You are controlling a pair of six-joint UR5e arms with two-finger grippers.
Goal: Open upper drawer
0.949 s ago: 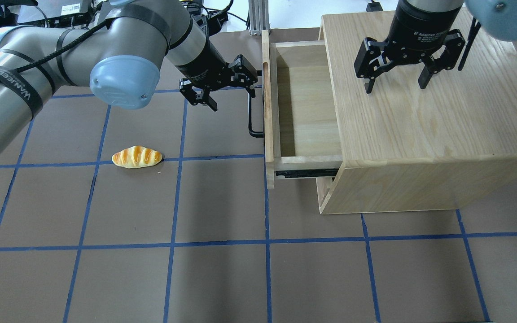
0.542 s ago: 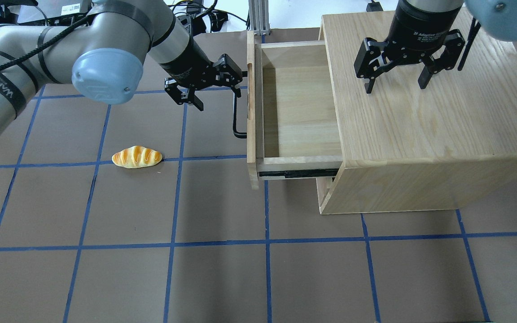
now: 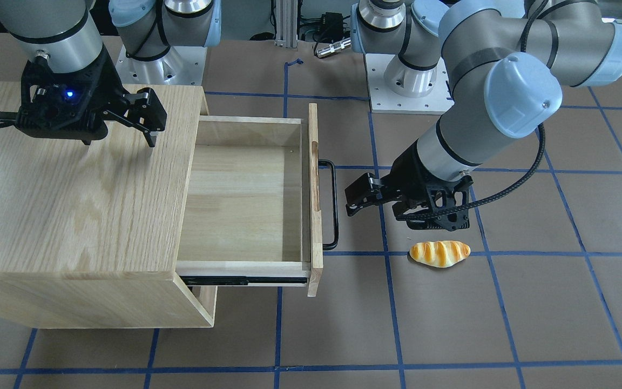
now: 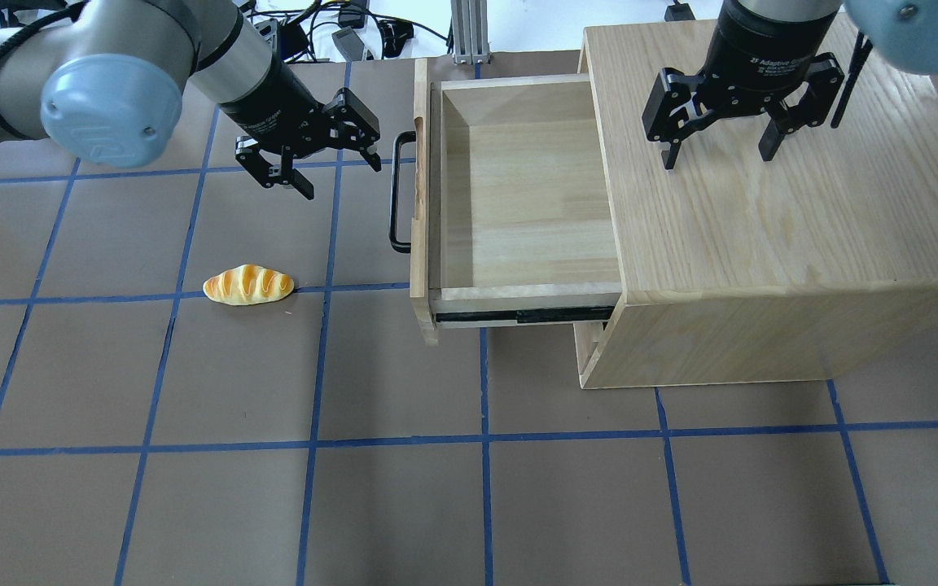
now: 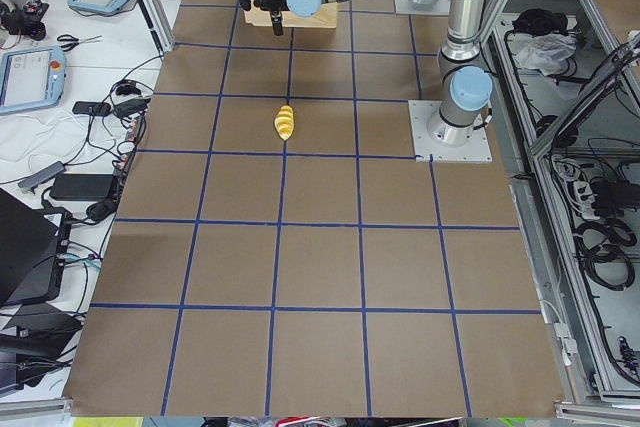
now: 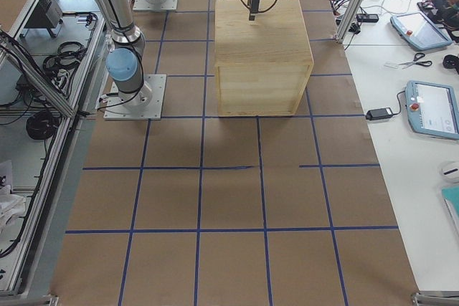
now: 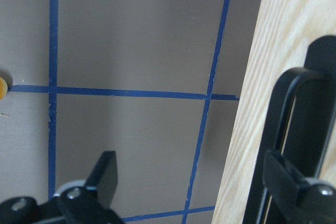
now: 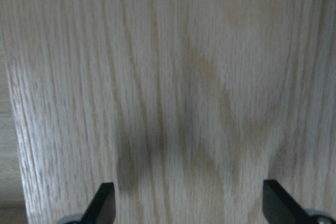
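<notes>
Since the earlier frame the upper drawer (image 4: pixel 518 195) has slid further out of the cabinet (image 4: pixel 803 228) toward 9 o'clock in the overhead view, and the left end effector (image 4: pixel 342 181), jaws spread, now stands clear of the handle (image 4: pixel 395 191) at its 9 o'clock. The right end effector (image 4: pixel 717 160) hangs spread over the cabinet top.

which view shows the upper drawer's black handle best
The exterior front-facing view: the whole handle shows sharp and unobstructed. Overhead exterior also shows the handle whole, but thinner. The left wrist view crops the handle close up. The side and right wrist views don't show it.
</notes>
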